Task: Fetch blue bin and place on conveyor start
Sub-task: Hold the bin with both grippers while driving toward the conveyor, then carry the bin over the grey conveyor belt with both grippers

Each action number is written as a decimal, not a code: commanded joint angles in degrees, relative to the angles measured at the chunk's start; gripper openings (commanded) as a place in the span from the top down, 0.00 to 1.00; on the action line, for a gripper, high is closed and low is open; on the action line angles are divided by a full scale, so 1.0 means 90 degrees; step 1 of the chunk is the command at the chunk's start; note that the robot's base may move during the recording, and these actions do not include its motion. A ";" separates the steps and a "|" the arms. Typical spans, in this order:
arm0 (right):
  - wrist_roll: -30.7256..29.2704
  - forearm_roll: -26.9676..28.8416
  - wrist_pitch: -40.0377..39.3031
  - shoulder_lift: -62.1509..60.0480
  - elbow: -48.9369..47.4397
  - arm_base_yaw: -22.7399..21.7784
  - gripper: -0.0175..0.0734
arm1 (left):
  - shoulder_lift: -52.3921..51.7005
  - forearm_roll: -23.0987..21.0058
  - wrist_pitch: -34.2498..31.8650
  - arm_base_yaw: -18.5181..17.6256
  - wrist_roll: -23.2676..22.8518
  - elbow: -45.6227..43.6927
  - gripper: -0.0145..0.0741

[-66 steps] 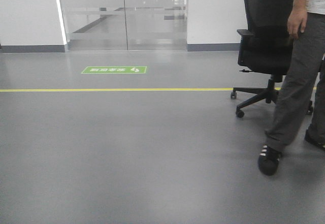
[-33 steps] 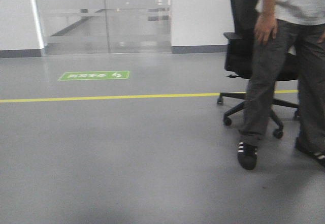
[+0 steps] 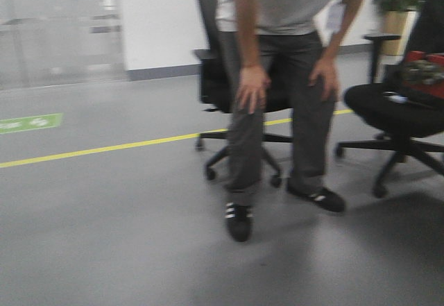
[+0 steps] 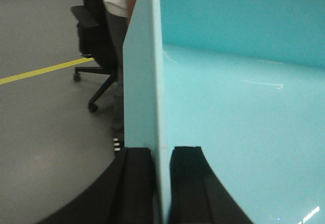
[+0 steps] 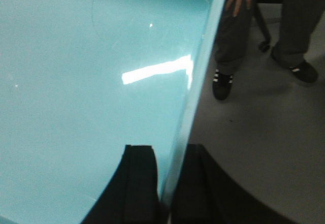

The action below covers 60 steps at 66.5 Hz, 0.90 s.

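Carrying the blue bin [image 4: 244, 112] to the belt is, by my reading, the step in hand, so your job now is a steady hold and a careful drive. Your left fingers [image 4: 137, 183] pinch one thin side wall, one finger inside the tub and one outside. Your right fingers [image 5: 139, 183] pinch what looks to be the opposite wall in the same way. The bin hangs between the two pairs, clear of the floor. The plastic is smooth and glossy, so it may slide in the grip. Hold both arms at one height and at a fixed spacing, or a wall may flex or pull out. A person [image 3: 277, 77] stands ahead, beyond the far side of the bin from the fingers, with an office chair [image 3: 208, 77] just behind and a second chair [image 3: 395, 112] beside. Steer wide of them and go slowly. The conveyor start shows in no view, so turn until you find it, and loosen the fingers only once the bin rests on the belt.
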 commanded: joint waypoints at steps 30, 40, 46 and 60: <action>-0.0169 -0.0424 -0.0105 -0.0077 -0.0061 -0.0067 0.97 | -0.0106 0.0197 -0.0465 0.0047 -0.0001 -0.0079 0.96; -0.0169 -0.0424 -0.0116 -0.0077 -0.0061 -0.0067 0.97 | -0.0106 0.0197 -0.0477 0.0047 -0.0001 -0.0079 0.96; -0.0169 -0.0424 -0.0127 -0.0077 -0.0061 -0.0067 0.97 | -0.0106 0.0197 -0.0489 0.0047 -0.0001 -0.0079 0.96; -0.0169 -0.0424 -0.0130 -0.0077 -0.0061 -0.0067 0.97 | -0.0106 0.0197 -0.0548 0.0047 -0.0001 -0.0079 0.96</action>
